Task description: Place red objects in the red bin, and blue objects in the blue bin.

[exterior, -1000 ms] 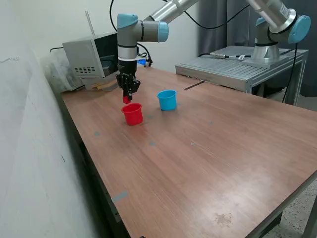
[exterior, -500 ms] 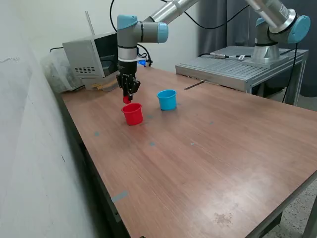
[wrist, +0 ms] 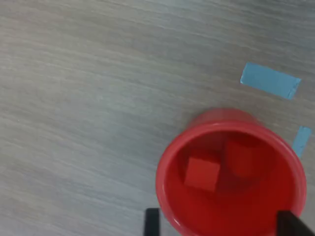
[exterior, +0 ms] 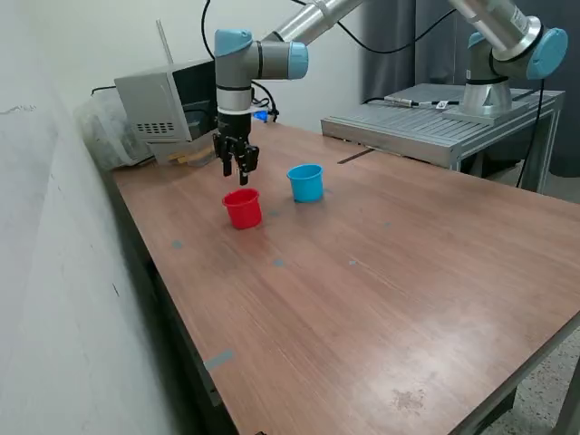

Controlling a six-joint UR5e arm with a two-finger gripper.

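Red plastic shows at the lower right of the wrist view — the red bin (wrist: 231,179) stands upright on the wooden table (exterior: 381,263) with two red cubes inside, one (wrist: 202,173) beside the other (wrist: 241,158) on its floor. The gripper (exterior: 237,169) hangs just above the bin, jaws spread and empty. The blue bin (exterior: 306,182) stands near it, toward the exterior view's right — its contents cannot be seen.
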